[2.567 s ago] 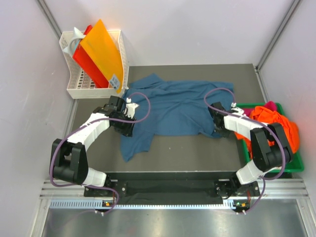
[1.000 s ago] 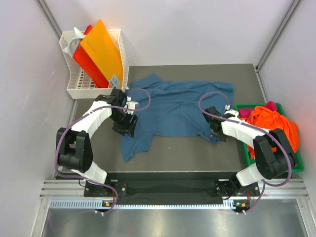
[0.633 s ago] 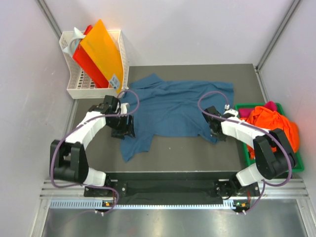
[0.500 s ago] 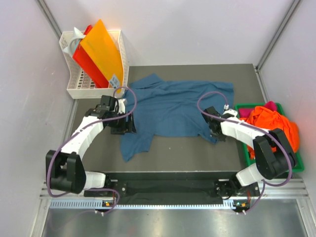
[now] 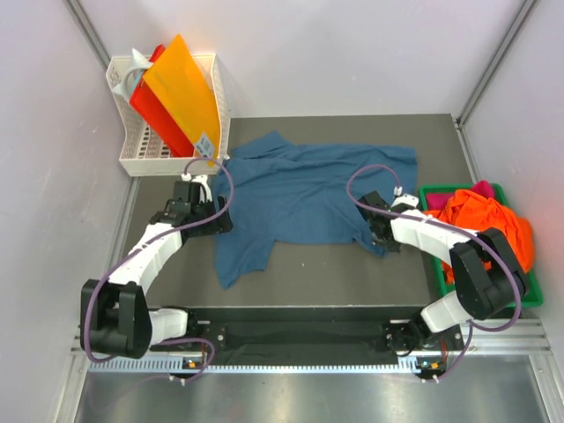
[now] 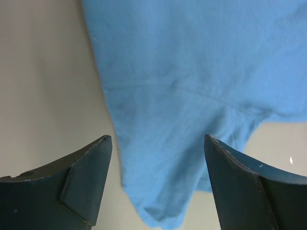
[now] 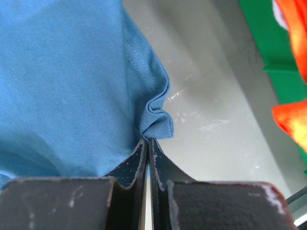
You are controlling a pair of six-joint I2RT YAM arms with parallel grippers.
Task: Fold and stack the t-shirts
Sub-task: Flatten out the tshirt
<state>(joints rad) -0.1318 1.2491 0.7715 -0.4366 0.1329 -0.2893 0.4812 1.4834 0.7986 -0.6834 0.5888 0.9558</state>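
Blue t-shirt (image 5: 308,194) lay spread flat across the middle of the dark table (image 5: 335,273), and we saw one sleeve pointing toward the front edge. We found the left gripper (image 6: 156,143) spread wide above the shirt's left edge, nothing between its fingers. The right gripper (image 7: 147,141) was pressed together on a small bunched fold of the hem at the shirt's right edge (the cloth puckered right at the fingertips). An orange t-shirt (image 5: 493,220) sat heaped in the green tray (image 5: 436,189) at the right, with a pink t-shirt (image 5: 483,187) showing behind it.
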